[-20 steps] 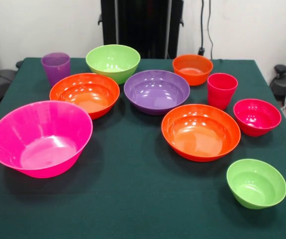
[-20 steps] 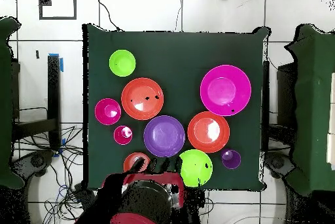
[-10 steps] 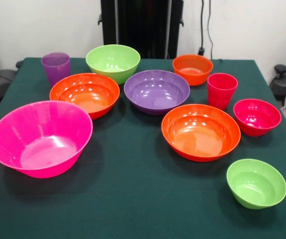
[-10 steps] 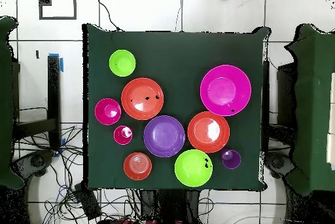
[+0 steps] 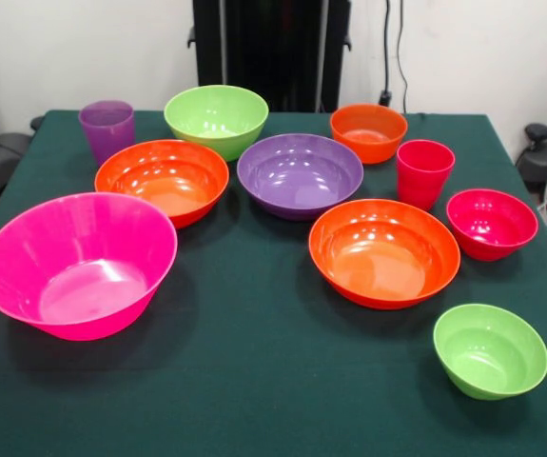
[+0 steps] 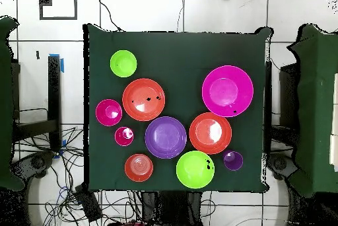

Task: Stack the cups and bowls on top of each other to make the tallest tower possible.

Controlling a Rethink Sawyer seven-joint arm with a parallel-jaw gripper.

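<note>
Front: eight glossy bowls and two cups sit separate on green table (image 5: pixel 254 381), none stacked; hot pink bowl (image 5: pixel 78 264) near left edge, purple cup (image 5: pixel 107 129) at far-left corner. No writing legible. Overhead: red-pink cup (image 6: pixel 124 136) beside purple bowl (image 6: pixel 166 137). Gripper unseen, state unknown.

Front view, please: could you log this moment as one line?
tower: not started | bowls: eight, separate, upright | cups: two, upright | gripper: not in view

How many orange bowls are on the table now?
3. One large orange bowl stands beside the purple bowl, another large orange bowl stands nearer the camera, and a small orange bowl stands at the far side. None seems hidden.
</note>
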